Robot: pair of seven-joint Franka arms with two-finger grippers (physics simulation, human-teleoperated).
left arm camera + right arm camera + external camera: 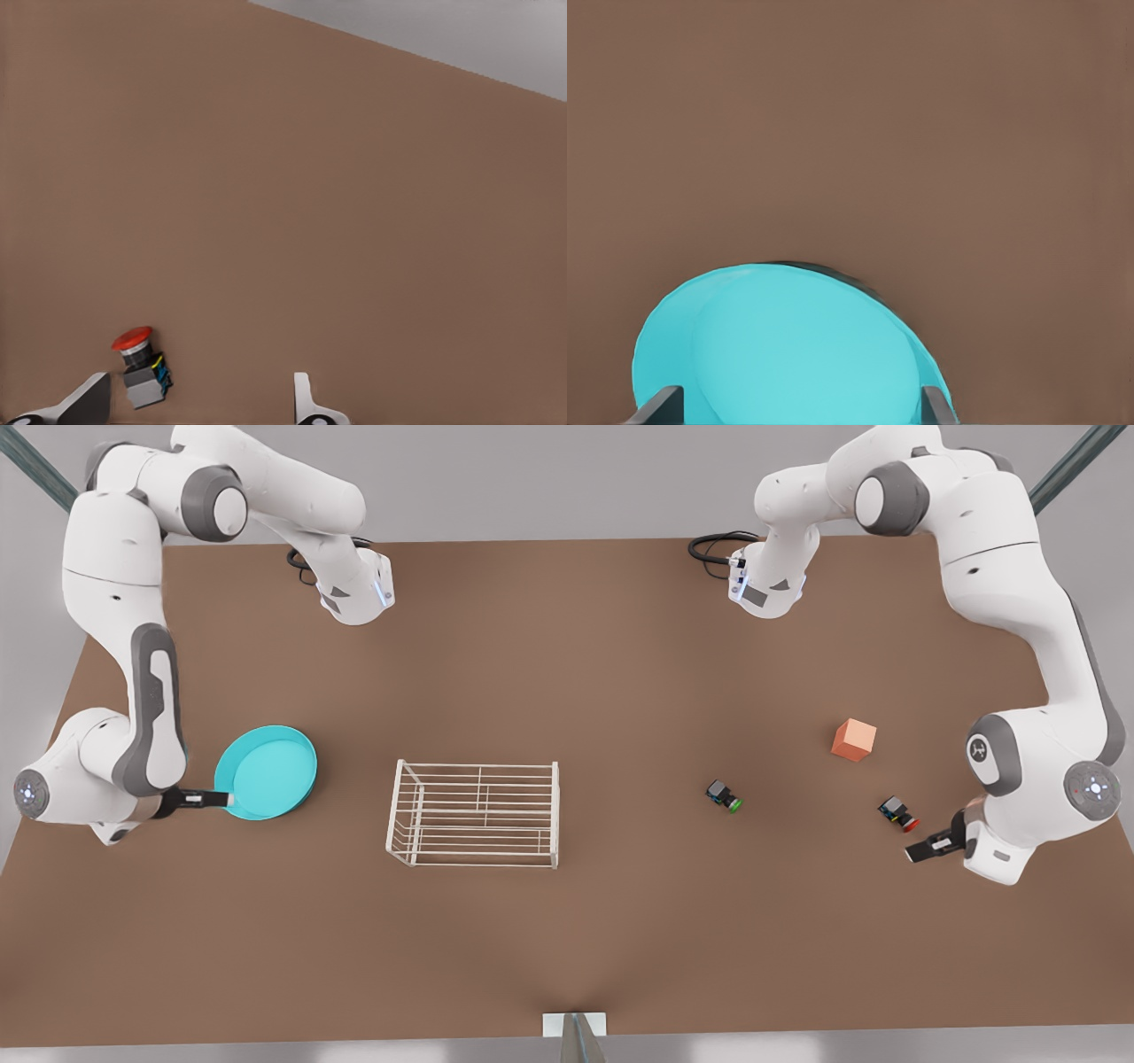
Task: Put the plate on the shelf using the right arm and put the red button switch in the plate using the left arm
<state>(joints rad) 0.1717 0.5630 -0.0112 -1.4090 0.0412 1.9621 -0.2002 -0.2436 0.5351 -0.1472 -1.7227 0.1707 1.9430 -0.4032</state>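
- The shelf (475, 812) stands upright on the brown table (567, 939), nearest the camera in the front view, its wire top bare.
- The right gripper (226, 800) is on the front view's left of the shelf, at the near rim of the plate (266, 771). In the right wrist view its fingers (656, 409) are spread wide, one over each side of the plate (788, 350). Whether they touch the rim cannot be told.
- The plate sits tilted, its far edge raised, well apart from the shelf.
- The left gripper (921, 852) is far on the front view's right of the shelf. Its fingers (84, 403) are released, spread wide and holding nothing.
- The red button switch (897, 813) lies on its side on the table just beside one left finger in the left wrist view (142, 366), apart from the other.
- A green-capped switch (724, 795) lies between the shelf and the red button switch.
- An orange cube (854, 740) rests farther back, beyond the two switches.
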